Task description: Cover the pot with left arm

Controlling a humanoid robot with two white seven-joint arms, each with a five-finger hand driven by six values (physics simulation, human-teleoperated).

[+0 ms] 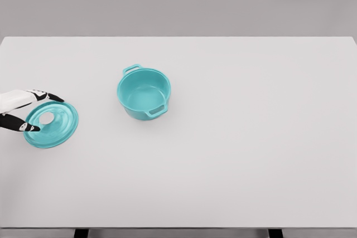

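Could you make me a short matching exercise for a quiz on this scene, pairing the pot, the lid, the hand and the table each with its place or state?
Things:
1. pot
2. lid
3. left hand
4. table

Places or states:
A. white, bearing everything else
B. comes in at the left edge, fingers around the lid's rim
C. open and uncovered, left of the table's middle
D. teal disc with a pale knob at its centre, near the left edge

Pairs: 1-C, 2-D, 3-B, 4-A
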